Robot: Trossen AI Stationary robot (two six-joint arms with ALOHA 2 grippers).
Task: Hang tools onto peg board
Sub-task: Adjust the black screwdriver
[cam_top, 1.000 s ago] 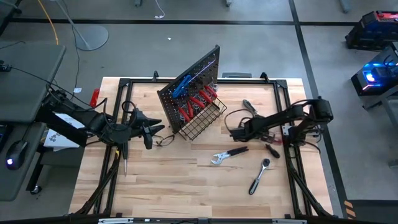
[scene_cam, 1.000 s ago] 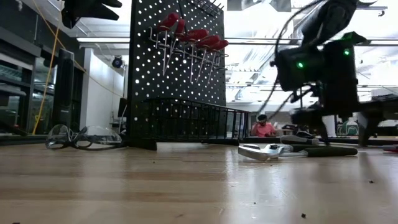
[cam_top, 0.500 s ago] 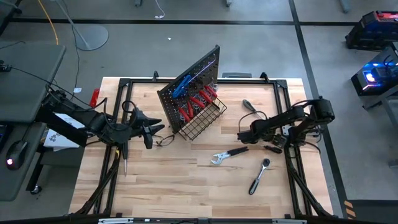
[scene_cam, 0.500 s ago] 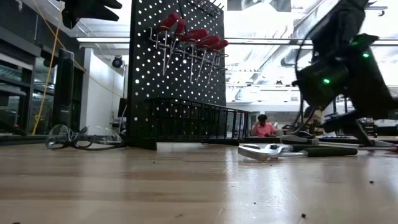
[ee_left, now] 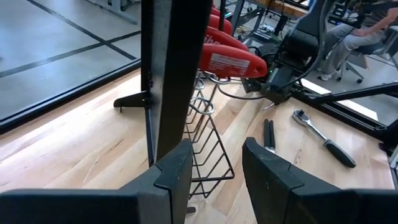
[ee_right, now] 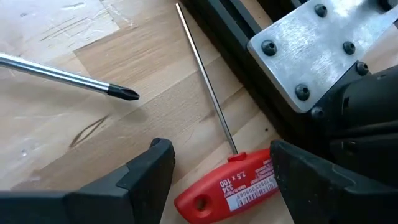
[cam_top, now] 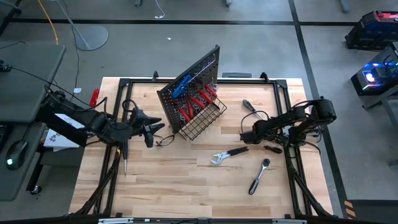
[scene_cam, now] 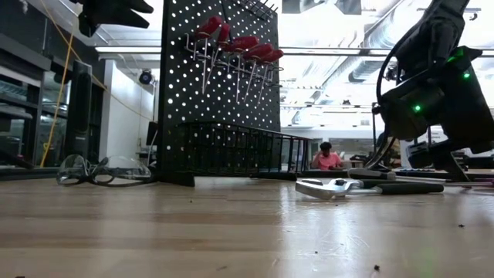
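The peg board [cam_top: 189,93] stands tilted near the middle of the desk [cam_top: 186,180], with red-handled tools [cam_top: 198,102] and a blue-handled T-key [cam_top: 181,86] hanging on its hooks and a wire basket [cam_top: 202,121] along its lower edge. The left pincer [cam_top: 155,129] hovers just beside the board's left end, its fingers [ee_left: 267,180] apart and gripping nothing; its wrist view looks along the board's edge at the red handles. Safety glasses [scene_cam: 104,170] lie on the desk near it. The right pincer [cam_top: 245,135] hangs low over the desk's right side, spread wide and empty, with a red-handled T-key [ee_right: 233,183] lying on the wood between its fingers [ee_right: 146,171], close to the black frame rail [ee_right: 242,56]. A screwdriver tip [ee_right: 124,93] lies nearby. A wrench [cam_top: 227,154] rests on the desk just in front of the right pincer, a ratchet [cam_top: 259,175] lies farther toward the front edge, and a black-handled screwdriver [cam_top: 249,106] lies behind. A person [scene_cam: 326,157] sits in the room beyond.
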